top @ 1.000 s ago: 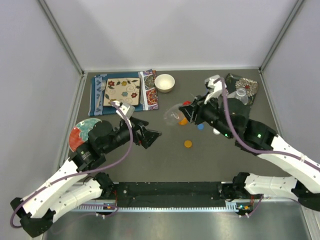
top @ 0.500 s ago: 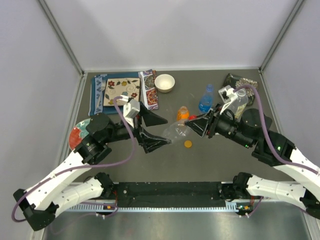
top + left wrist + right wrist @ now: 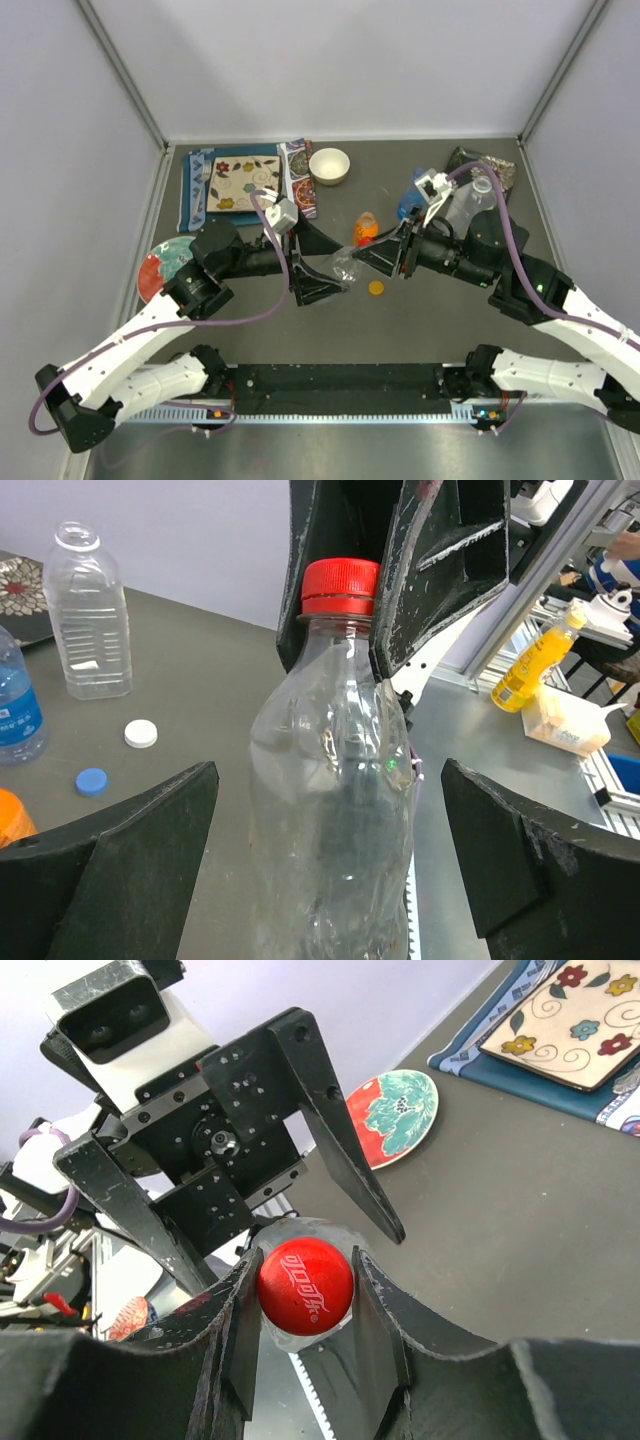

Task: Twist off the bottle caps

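While the right gripper [image 3: 383, 256] pinches the red cap [image 3: 305, 1285] between its two fingers, drawn in narrow and tight on it, the wide clear bottle [image 3: 335, 780] hangs in the air over the middle of the table [image 3: 250, 330]. It lies nearly level, with its cap end toward 3 o'clock.

Your left gripper [image 3: 338, 264] is spread to its widest and holds nothing. One finger waits on each side of the bottle's body, at 9 and 3 o'clock in the left wrist view, and neither touches the plastic.

That arrangement makes sense to me: one arm owns the cap, and the other is lined up to take the body so a twist has something to work against. Until you close the left side, turning would probably just spin the whole bottle. The wall looks thin and creased, so expect it to buckle under a hard squeeze.

An orange cap [image 3: 376, 288] lies on the table at 5 o'clock from the hanging bottle. A white cap [image 3: 141, 734] and a blue cap [image 3: 92, 781] lie loose near the slim bottle [image 3: 88, 615], which stands open-mouthed toward 2 o'clock. Red looks like the last one left.
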Robot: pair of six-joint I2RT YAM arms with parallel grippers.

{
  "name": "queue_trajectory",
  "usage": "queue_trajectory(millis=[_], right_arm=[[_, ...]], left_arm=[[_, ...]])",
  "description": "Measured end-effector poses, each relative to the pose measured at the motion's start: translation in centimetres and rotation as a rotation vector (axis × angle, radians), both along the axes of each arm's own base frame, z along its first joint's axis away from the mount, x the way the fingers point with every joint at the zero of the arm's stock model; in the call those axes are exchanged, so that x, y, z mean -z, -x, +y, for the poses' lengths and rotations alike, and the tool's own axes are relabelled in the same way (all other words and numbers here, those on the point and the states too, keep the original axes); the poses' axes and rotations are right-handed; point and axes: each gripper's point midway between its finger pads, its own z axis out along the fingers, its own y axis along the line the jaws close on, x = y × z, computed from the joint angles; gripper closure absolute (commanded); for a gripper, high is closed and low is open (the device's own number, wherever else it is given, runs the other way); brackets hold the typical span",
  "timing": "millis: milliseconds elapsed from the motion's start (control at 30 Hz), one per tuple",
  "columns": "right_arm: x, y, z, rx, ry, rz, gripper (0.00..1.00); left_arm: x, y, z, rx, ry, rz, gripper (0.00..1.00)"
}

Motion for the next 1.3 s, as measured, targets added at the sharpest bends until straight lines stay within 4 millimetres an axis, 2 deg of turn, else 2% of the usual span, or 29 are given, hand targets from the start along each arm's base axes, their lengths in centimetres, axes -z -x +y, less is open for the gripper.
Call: queue_trajectory(millis=[233,367,400,500,533,567,600,667,767,833,967,1200,1300], right_arm=[[-0.9,-0.2,0.9,-0.018,-0.015,-0.012,1.00],[-1.6,-0.3,1.0,-0.018,-0.022,-0.028,1.00],[-1.6,-0.4,1.0,-0.019,-0.020,-0.032,1.00],[-1.6,-0.4,1.1,-0.020,-0.018,-0.037,1.00],[-1.6,-0.5,1.1,-0.020,-0.016,-0.039,0.94],[-1.5,-0.5,1.2,-0.020,-0.013,-0.039,0.67],[-1.5,-0.5,1.2,-0.020,-0.012,-0.040,0.57],[-1.5,-0.5,1.2,-0.019,-0.010,-0.039,0.40],[-1.9,-0.7,1.1,-0.010,-0.014,-0.040,0.31],[-2.5,-1.0,0.9,0.010,-0.021,-0.047,0.28],[-3.5,-1.9,0.4,0.071,-0.031,-0.056,0.26],[-4.9,-4.2,0.2,0.193,-0.027,-0.044,0.28],[-4.7,-5.1,0.5,0.228,-0.009,-0.023,0.30]], left_arm=[[0.9,0.4,-0.5,0.050,-0.024,0.016,0.10],[1.1,0.6,-0.5,0.069,-0.029,0.016,0.23],[1.2,0.7,-0.5,0.071,-0.031,0.016,0.32],[1.4,0.7,-0.5,0.073,-0.036,0.018,0.39],[1.5,0.7,-0.5,0.073,-0.036,0.017,0.41],[1.5,0.7,-0.5,0.072,-0.038,0.016,0.43],[1.6,0.6,-0.5,0.071,-0.038,0.016,0.44],[1.6,0.6,-0.5,0.070,-0.038,0.014,0.48],[1.7,0.4,-0.5,0.055,-0.039,0.006,0.54],[1.8,0.0,-0.5,0.033,-0.042,0.004,0.60],[1.9,-1.0,-0.3,-0.038,-0.049,-0.009,0.62],[3.0,-2.2,-0.8,-0.236,-0.115,-0.100,0.64],[3.7,-2.8,-0.8,-0.332,-0.162,-0.142,0.65]])
